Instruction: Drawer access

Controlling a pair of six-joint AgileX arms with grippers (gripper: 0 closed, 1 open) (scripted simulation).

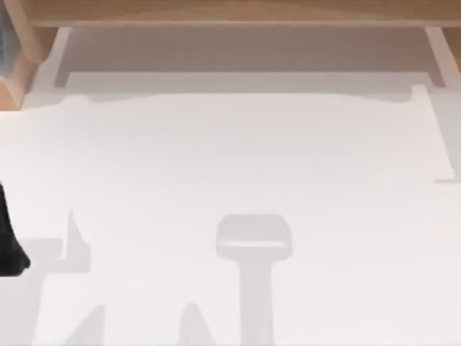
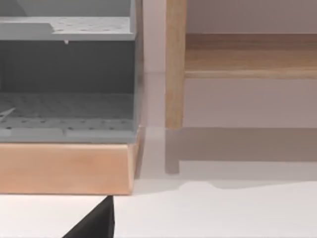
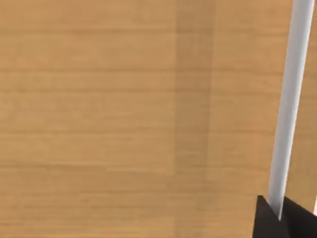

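In the right wrist view the light wooden drawer front (image 3: 109, 119) is very close. A slim silver handle bar (image 3: 290, 99) runs along it. My right gripper (image 3: 276, 218) has a dark finger pressed against each side of the bar and is shut on it. My left arm (image 1: 9, 241) is a dark shape at the table's left edge. A dark part of my left gripper (image 2: 93, 223) hangs low over the white table, in front of the wooden base.
A wooden frame (image 1: 230, 13) runs along the back of the white table (image 1: 230, 173). At the back left a grey perforated shelf unit (image 2: 67, 106) sits on a wooden base (image 2: 64, 168), beside an upright wooden post (image 2: 175, 64). Shadows fall on the table's front.
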